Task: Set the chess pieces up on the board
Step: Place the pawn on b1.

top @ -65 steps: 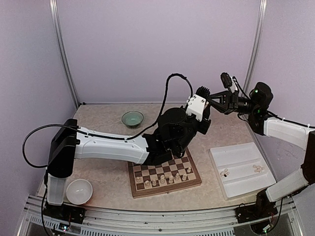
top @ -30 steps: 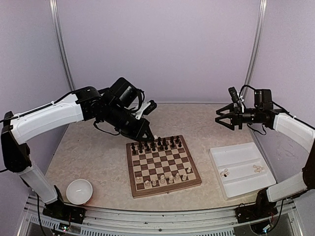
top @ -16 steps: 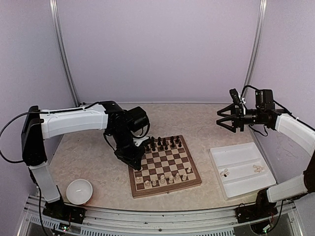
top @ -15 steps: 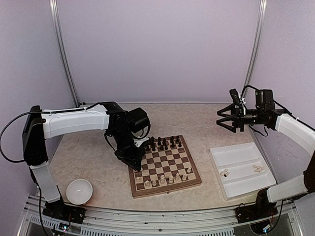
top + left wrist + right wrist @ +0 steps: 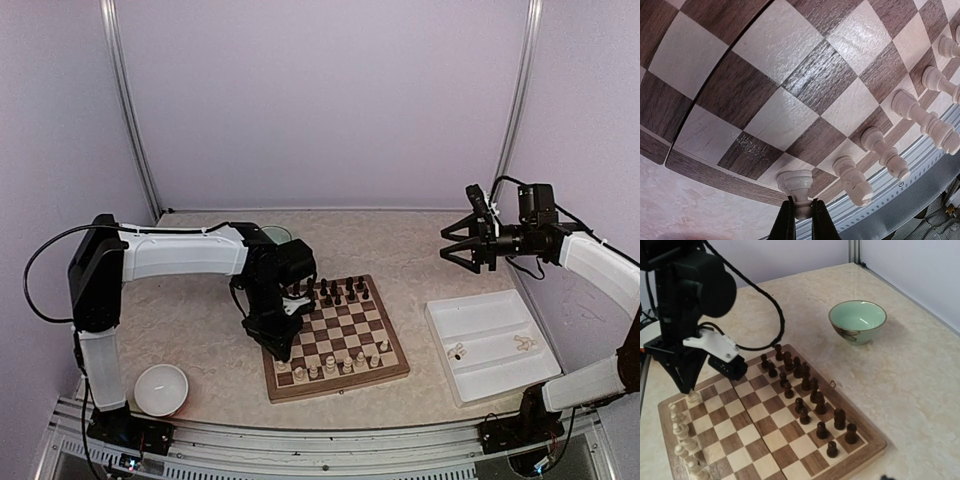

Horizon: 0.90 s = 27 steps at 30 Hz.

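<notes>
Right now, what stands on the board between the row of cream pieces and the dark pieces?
Nothing: only bare squares of the board lie between the cream pieces and the dark pieces, clearest in the right wrist view.

The pale marbled tabletop [image 5: 200,320] carries the board [image 5: 340,386] near its middle, a white tray [image 5: 485,325] by the right edge, a white bowl [image 5: 161,389] at the near-left corner and a green bowl [image 5: 857,320] toward the far edge.

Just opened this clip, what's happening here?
The left gripper is shut on a cream chess piece at the board's near left corner, beside the row of cream pieces already standing there. The dark pieces line the far side. The right gripper hangs open, holding nothing. A few spare chessmen lie in the white tray.
</notes>
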Each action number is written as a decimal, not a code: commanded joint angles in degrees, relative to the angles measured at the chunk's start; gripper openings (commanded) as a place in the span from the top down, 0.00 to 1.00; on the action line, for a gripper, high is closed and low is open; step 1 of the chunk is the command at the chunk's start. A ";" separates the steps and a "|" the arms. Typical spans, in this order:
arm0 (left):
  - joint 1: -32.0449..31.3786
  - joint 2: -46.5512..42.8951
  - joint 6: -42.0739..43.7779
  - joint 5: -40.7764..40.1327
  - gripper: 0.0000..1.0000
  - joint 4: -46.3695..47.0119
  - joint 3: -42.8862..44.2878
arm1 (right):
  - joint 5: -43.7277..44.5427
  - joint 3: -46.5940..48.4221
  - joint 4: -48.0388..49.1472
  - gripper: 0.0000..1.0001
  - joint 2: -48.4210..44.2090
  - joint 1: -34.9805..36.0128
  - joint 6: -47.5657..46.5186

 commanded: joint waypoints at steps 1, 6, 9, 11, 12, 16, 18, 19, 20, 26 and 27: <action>-0.66 1.81 0.93 1.16 0.99 0.29 3.23 | -1.40 -0.13 -1.66 0.33 -0.83 -0.45 -1.48; -1.41 3.83 1.19 1.81 0.98 0.37 4.34 | -1.71 -0.12 -2.11 0.33 -0.55 -0.45 -1.86; -1.52 4.47 1.24 1.89 0.98 0.29 4.48 | -1.82 -0.12 -2.25 0.33 -0.55 -0.45 -2.11; -1.51 4.55 1.24 2.04 0.98 0.21 4.38 | -1.96 -0.15 -2.38 0.33 -0.49 -0.45 -2.17; -1.52 4.46 1.24 2.06 0.98 0.20 4.40 | -2.10 -0.14 -2.34 0.33 -0.47 -0.46 -2.21; -1.52 4.29 1.28 2.12 0.98 0.11 4.21 | -2.31 -0.12 -2.55 0.33 -0.29 -0.45 -2.30; -1.52 4.34 1.28 2.15 0.98 0.14 4.16 | -2.33 -0.18 -2.49 0.33 -0.29 -0.45 -2.31; -1.52 4.42 1.24 2.10 0.96 0.20 4.22 | -2.41 -0.12 -2.52 0.33 -0.29 -0.45 -2.31; -1.52 4.40 1.24 2.08 0.94 0.21 4.29 | -2.37 -0.16 -2.58 0.33 -0.33 -0.45 -2.31; -1.60 4.37 1.15 1.56 0.84 0.20 4.80 | -2.43 -0.13 -2.50 0.33 -0.29 -0.45 -2.31; -1.61 4.32 1.15 1.52 0.83 0.20 4.89 | -2.39 -0.13 -2.51 0.33 -0.29 -0.45 -2.31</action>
